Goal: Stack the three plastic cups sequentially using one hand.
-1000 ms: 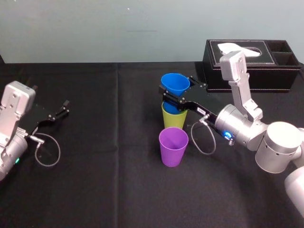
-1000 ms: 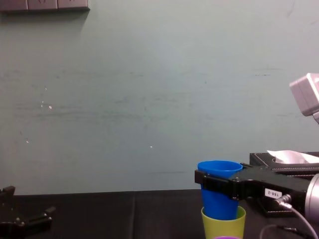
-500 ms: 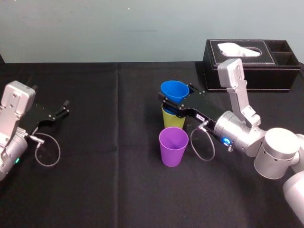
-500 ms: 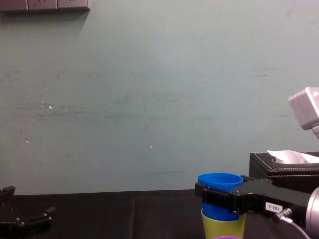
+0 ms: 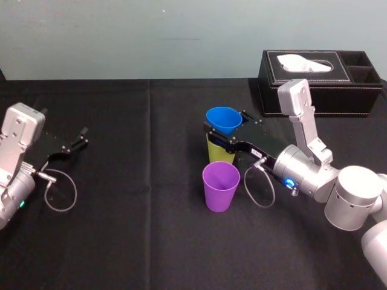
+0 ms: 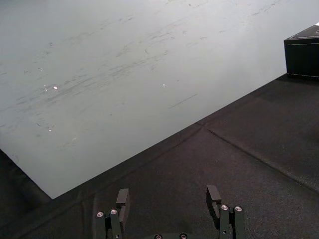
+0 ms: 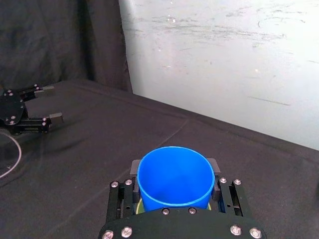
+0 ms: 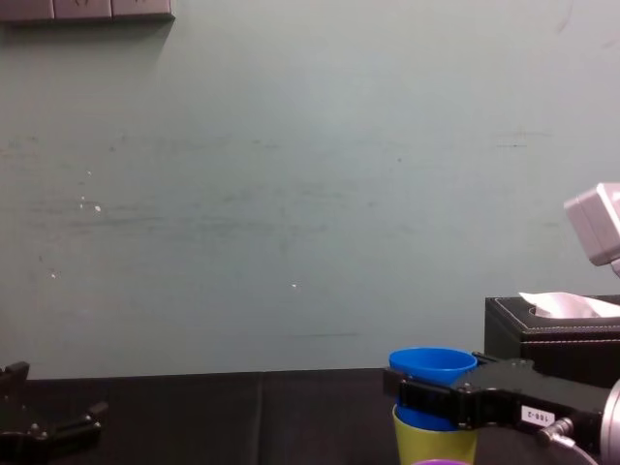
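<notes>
blue cup [image 5: 223, 118] clamped snugly by right gripper [image 5: 228, 123].

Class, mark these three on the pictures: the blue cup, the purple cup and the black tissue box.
blue cup [image 5: 224, 119]: head view, inside its open mouth.
purple cup [image 5: 219, 198]: head view, on its front outer wall.
black tissue box [image 5: 346, 99]: head view, on its front wall.

Blue cup [image 5: 224, 119] base hidden inside yellow-green cup [image 5: 219, 154]; purple cup [image 8: 441, 462] cropped at chest view bottom
</notes>
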Robot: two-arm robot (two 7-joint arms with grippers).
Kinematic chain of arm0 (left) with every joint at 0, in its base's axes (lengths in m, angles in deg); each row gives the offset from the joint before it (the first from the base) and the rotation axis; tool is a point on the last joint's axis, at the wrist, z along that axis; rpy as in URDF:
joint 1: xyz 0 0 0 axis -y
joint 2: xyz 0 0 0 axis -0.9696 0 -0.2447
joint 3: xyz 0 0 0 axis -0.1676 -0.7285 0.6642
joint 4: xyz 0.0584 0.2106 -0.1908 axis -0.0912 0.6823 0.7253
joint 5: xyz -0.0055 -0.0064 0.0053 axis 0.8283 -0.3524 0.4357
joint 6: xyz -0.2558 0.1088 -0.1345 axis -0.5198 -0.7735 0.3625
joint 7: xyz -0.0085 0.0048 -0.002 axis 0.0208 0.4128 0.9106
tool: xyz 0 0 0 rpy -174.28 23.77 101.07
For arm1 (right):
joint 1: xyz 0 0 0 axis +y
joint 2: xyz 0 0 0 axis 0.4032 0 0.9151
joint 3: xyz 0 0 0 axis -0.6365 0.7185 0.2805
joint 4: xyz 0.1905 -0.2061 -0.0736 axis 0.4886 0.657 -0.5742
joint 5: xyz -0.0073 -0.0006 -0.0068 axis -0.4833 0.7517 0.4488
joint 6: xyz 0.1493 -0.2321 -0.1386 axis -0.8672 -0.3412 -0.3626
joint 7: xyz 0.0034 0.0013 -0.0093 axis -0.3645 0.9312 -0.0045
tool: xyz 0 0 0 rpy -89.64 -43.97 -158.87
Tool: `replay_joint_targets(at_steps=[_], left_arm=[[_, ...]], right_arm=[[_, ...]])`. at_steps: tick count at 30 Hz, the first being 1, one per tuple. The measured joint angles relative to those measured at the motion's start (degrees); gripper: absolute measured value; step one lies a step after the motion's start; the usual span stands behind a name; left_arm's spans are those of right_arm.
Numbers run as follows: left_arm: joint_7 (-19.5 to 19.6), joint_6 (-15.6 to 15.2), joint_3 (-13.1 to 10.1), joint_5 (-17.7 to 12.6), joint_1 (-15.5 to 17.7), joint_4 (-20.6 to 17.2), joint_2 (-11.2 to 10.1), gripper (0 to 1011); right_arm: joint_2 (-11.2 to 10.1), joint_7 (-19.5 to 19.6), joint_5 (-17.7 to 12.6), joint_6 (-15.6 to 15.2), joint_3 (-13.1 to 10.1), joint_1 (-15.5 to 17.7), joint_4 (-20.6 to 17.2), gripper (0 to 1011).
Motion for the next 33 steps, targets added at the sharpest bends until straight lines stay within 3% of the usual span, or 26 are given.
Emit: replay_joint_targets(at_steps=[33], left_arm=[[0.00, 0.00, 0.00, 0.00, 0.00, 0.00, 0.00, 1011]], right_arm=[[0.04, 0.85, 1.83, -0.66, 0.70, -0.18, 0.31, 758]])
